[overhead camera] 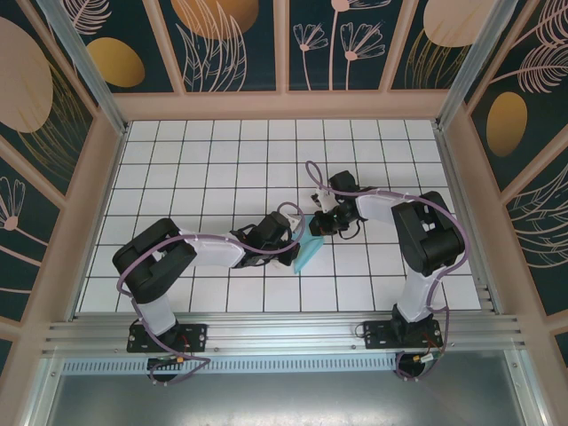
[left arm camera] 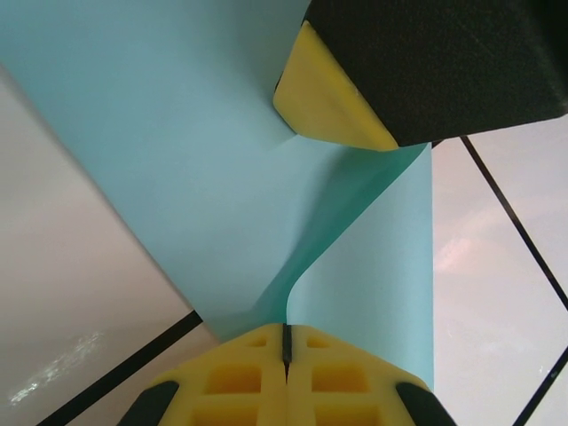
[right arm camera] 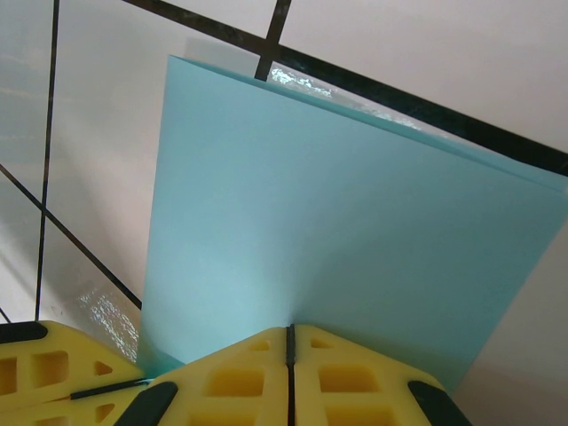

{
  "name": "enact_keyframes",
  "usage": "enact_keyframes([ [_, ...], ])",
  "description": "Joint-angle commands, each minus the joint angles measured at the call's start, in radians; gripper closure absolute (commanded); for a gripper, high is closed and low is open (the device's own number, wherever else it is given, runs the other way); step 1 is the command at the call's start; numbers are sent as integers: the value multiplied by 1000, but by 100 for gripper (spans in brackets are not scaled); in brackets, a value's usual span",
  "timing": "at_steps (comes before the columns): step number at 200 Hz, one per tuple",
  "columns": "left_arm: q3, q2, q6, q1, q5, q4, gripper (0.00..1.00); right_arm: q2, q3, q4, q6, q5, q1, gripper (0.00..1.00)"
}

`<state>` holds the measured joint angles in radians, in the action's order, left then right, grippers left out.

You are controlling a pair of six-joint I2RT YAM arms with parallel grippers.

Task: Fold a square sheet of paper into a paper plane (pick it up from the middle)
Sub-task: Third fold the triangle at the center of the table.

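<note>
Two arm bases sit on the ribbed aluminium rail point(overhead camera: 284, 333) at the near edge of the white, black-gridded bench point(overhead camera: 177, 169). Both arms reach inward and meet near the bench's middle. There the left fingers point(overhead camera: 289, 238) hold and the right fingers point(overhead camera: 318, 226) press down on the thin light-blue square sheet of paper point(overhead camera: 311, 250). The sheet is partly folded over, and I cannot tell whether its lower corner touches the bench.

In the left wrist view, the yellow padded left fingers point(left arm camera: 257, 368) are pressed together with no gap. An edge of the sheet point(left arm camera: 177, 133) is pinched in their seam. Just above them the paper bends in a soft fold, with one flap rising to the right. Farther up the same sheet, the shut right fingers point(left arm camera: 328, 98) press down on it, yellow pad against blue.

In the right wrist view, the right fingers point(right arm camera: 257, 373) are likewise closed flat on the sheet point(right arm camera: 337, 222). Here it shows as two layers lying together, parting slightly at the far edge. The left fingers point(right arm camera: 53, 373) sit just beside, at lower left.

Beyond the bench rise dark teal wall panels with gold leaf patterns point(overhead camera: 231, 44).
</note>
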<state>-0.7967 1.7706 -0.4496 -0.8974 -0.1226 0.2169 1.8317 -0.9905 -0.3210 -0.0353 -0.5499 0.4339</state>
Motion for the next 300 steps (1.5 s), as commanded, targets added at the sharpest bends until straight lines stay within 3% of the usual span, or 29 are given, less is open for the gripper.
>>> enact_keyframes([
  [1,-13,4,17,7,24,0,95,27,5,-12,0,2,9,92],
  [99,-16,32,17,7,-18,0,94,11,-5,-8,-10,-15,9,88],
  [131,-18,37,23,6,-9,-12,95,-67,-24,7,-43,-41,2,85],
  [173,-18,41,26,6,-11,-19,95,-230,13,36,-143,18,-22,77],
  [197,-20,42,25,6,-15,-17,95,-327,112,89,-218,-31,-21,80],
  [213,-23,44,25,6,-20,-12,95,-364,204,179,-334,-78,-13,88],
  [239,-30,51,30,6,-31,-12,95,-410,336,334,-509,-90,27,92],
  [300,-33,57,37,6,-42,-17,95,-298,366,420,-595,-74,90,95],
])
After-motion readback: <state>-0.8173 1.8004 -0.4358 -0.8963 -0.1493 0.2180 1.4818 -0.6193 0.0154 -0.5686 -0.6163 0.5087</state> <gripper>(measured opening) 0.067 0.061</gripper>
